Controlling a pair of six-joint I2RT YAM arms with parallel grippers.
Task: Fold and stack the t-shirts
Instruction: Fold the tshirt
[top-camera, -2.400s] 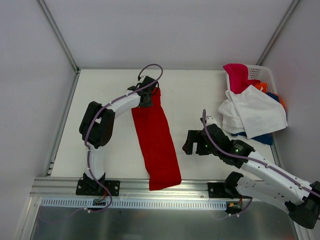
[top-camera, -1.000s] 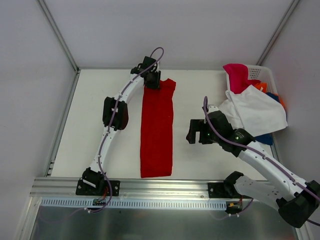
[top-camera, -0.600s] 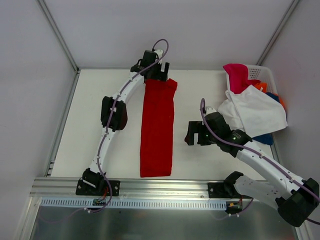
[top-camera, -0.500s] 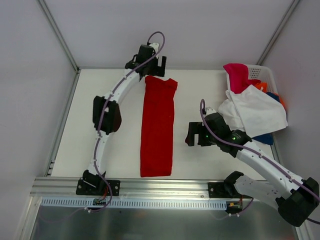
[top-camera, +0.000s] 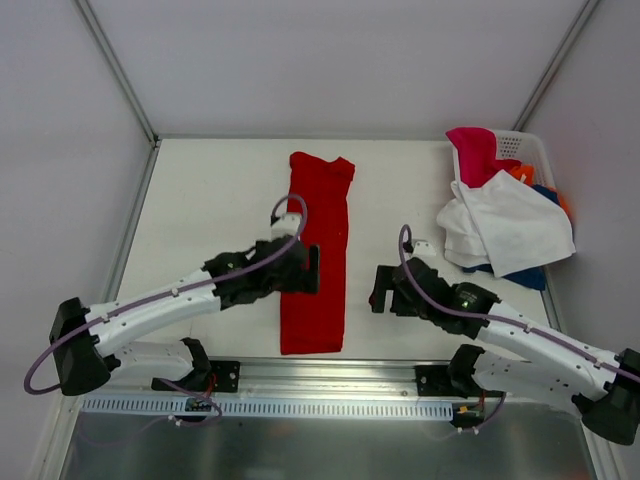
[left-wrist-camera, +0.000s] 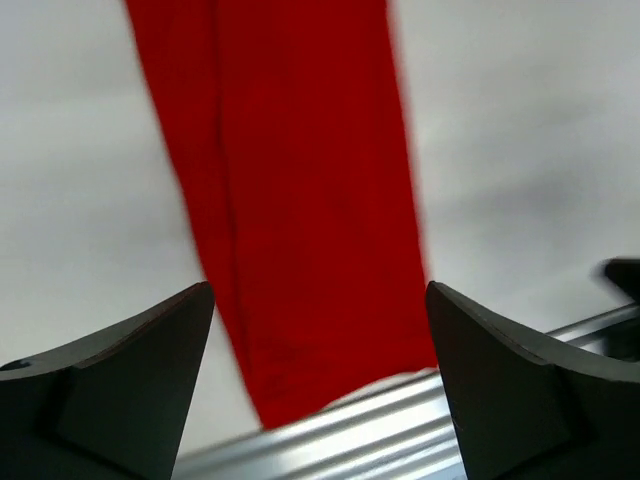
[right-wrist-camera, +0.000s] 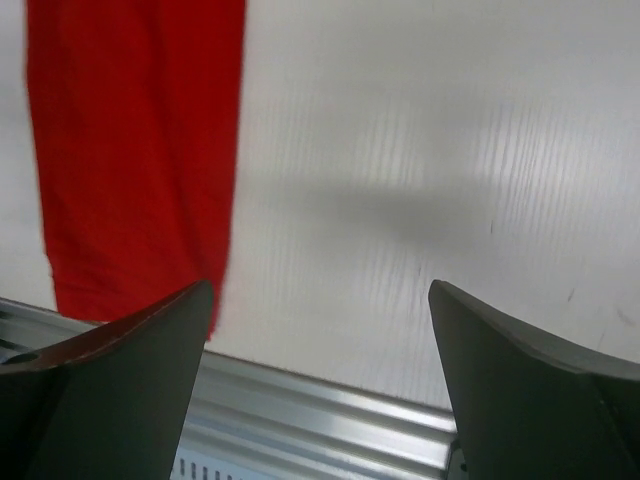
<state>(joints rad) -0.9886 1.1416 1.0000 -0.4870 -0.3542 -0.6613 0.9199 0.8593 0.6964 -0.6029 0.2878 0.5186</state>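
Observation:
A bright red t-shirt (top-camera: 318, 240), folded into a long narrow strip, lies flat from the far middle of the table down to its near edge. My left gripper (top-camera: 308, 272) hovers over the strip's near half, open and holding nothing. In the left wrist view the red t-shirt (left-wrist-camera: 290, 200) runs between the spread fingers (left-wrist-camera: 110, 385), with the left gripper (left-wrist-camera: 320, 400) apart from it. My right gripper (top-camera: 378, 290) is open over bare table just right of the strip. The right wrist view has the red t-shirt (right-wrist-camera: 130, 150) at the left and the right gripper (right-wrist-camera: 320, 390) empty.
A white perforated basket (top-camera: 525, 142) stands at the far right. A magenta t-shirt (top-camera: 475, 150) and an orange one (top-camera: 522, 173) sit in it. A white t-shirt (top-camera: 510, 230) spills over its side above a blue one (top-camera: 522, 276). An aluminium rail (top-camera: 330, 372) borders the near edge.
The left gripper opened and let go of the shirt's far end, then drew back toward the near edge over the strip. The right gripper shifted slightly nearer.

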